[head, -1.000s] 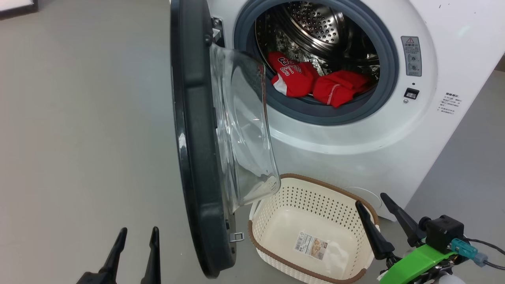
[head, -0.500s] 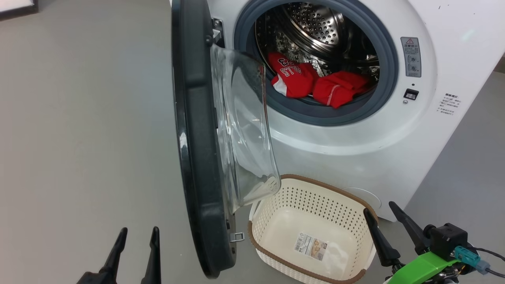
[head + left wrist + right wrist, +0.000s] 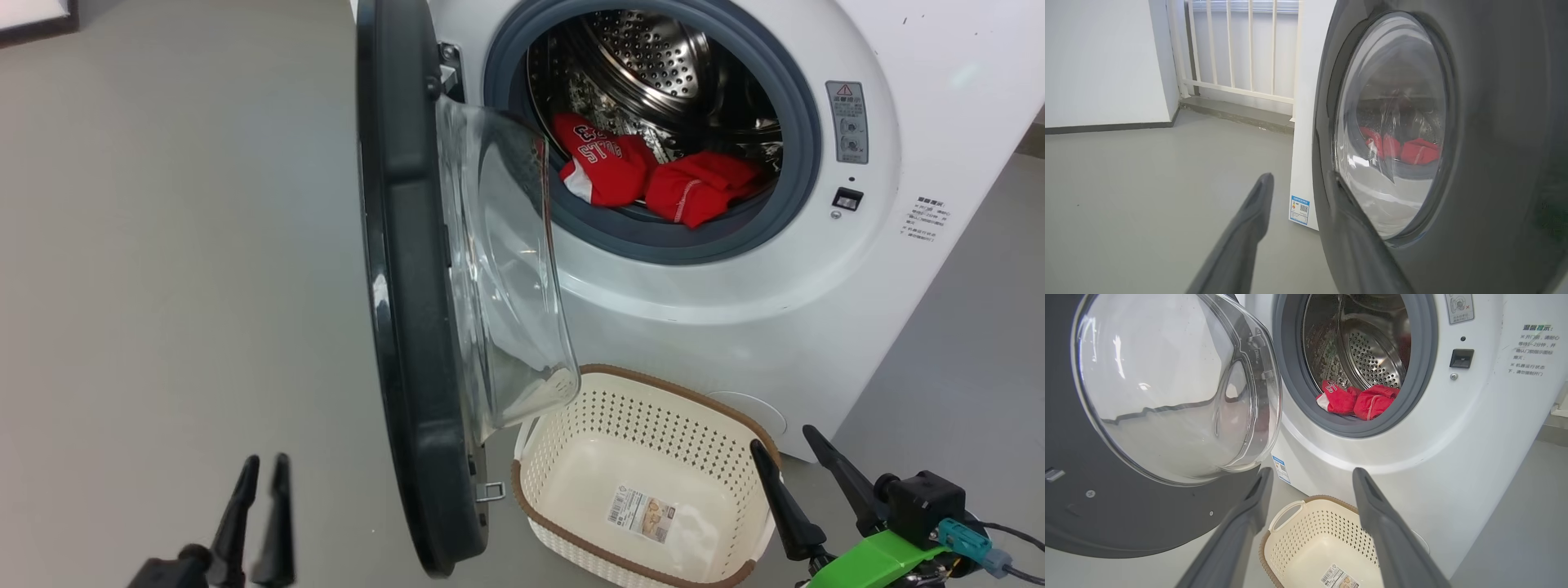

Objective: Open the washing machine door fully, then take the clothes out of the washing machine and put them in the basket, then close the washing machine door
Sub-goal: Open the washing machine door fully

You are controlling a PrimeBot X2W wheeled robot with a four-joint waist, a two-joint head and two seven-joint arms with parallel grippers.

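While left claw (image 3: 267, 460) and right claw (image 3: 782, 438) gape released, clothes (image 3: 653, 175) in the washing machine (image 3: 694, 327), paper label (image 3: 641, 514) in the basket (image 3: 637, 416).

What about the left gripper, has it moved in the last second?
Yes. The left gripper has shifted slightly left, away from the washing machine door, fingers narrowing.

The door (image 3: 400, 327) and machine (image 3: 735, 327) run off the head view's top edge; the basket (image 3: 653, 377) loses part of the side below its near rim at the bottom. Its label (image 3: 642, 516) and the machine's notes (image 3: 924, 219) are too small to read. In the left wrist view the clothes (image 3: 1404, 149) blur red through the glass, and 1 finger (image 3: 1357, 245) of the left tool (image 3: 1300, 176) blends into the door; contact unclear.
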